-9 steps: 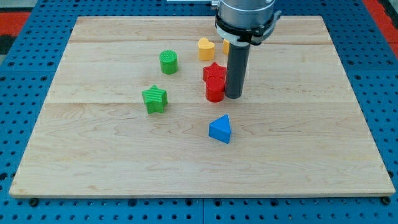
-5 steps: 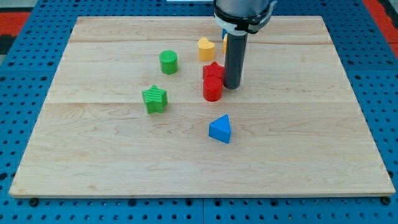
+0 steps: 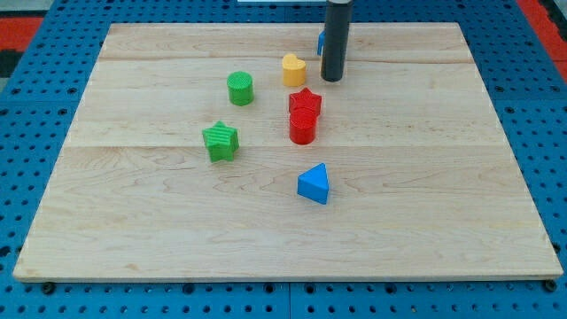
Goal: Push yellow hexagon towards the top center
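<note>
1. The yellow plastic hexagon block (image 3: 294,68) sits on the pale wooden surface (image 3: 133,213) in the upper middle, a little toward the view's right of centre and still short of the top edge.
2. Our tip (image 3: 332,78) rests just in front of it, hiding most of it, a small gap apart and not touching. There is no hand on this rig, only the dark rod, so there is nothing to open or close.
3. A sliver of a blue block (image 3: 321,41), shape unclear, shows behind the rod near the top.
4. Below the hexagon, the red star block (image 3: 305,101) and red cylinder block (image 3: 303,128) touch one another. The green cylinder block (image 3: 239,88) and green star block (image 3: 221,141) lie to the view's left, and the blue triangular block (image 3: 314,183) lies well below.
5. In the last moments our tip has travelled from beside the red pair up to the hexagon's level; no block has shifted.
6. We judge this a repositioning: the push has not begun, and from this side a push would go upward.
</note>
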Action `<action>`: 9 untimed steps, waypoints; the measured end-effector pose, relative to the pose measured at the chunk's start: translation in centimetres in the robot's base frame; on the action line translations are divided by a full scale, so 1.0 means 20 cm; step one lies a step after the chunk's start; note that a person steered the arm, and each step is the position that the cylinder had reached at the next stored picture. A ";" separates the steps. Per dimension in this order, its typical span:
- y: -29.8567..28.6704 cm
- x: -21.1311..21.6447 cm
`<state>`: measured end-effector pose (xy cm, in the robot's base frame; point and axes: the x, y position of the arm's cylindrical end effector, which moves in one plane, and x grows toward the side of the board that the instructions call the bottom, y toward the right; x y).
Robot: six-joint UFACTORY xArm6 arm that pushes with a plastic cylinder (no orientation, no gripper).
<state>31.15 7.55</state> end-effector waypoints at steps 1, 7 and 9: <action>0.10 -0.01; -0.30 -0.29; -0.36 -0.22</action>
